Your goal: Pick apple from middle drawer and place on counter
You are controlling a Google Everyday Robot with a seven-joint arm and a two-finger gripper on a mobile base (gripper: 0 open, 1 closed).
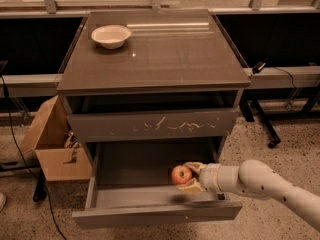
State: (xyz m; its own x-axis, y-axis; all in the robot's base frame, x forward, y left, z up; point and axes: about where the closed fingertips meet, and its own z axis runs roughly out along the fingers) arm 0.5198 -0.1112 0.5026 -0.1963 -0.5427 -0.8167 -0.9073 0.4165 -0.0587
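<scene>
Apple sits between the two tan fingers of the gripper, one finger over its top and one under its lower right side, so the claw looks clenched on the fruit. Both are inside the open middle drawer, towards the right front of its shallow tray. The apple hangs above the drawer floor.

The white arm enters from the lower right and runs leftward, so the apple lies at the left end of the gripper, at the arm's tip.

What matters for the coming move is that the counter lies above and farther back than the apple, with the scratched drawer front closed in between. In my judgement a straight lift would risk that front and the slab's edge, so the apple likely has to come out forward first, then rise and go back over the top.

On the counter, a white bowl stands at the far left corner, well apart from the bare middle and right of the glossy surface.
</scene>
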